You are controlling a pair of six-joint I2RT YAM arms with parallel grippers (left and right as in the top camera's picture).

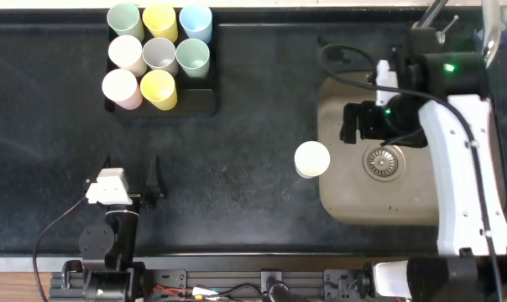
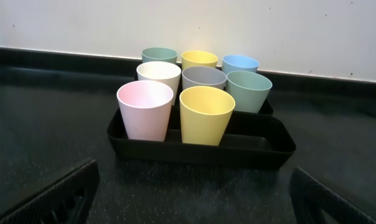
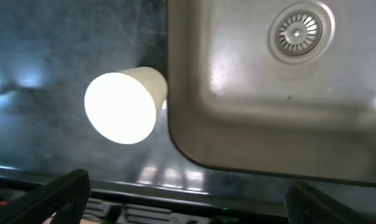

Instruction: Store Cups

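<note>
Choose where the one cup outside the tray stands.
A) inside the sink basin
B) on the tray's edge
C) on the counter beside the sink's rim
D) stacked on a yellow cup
C: the white cup stands on the dark counter right beside the rim of the sink, outside the basin and far from the tray.

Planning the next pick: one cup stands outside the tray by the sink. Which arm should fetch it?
Right, probably. The right end effector hangs over the sink, close to the white cup beside the sink's rim. The left end effector sits farther off, facing the tray.
</note>
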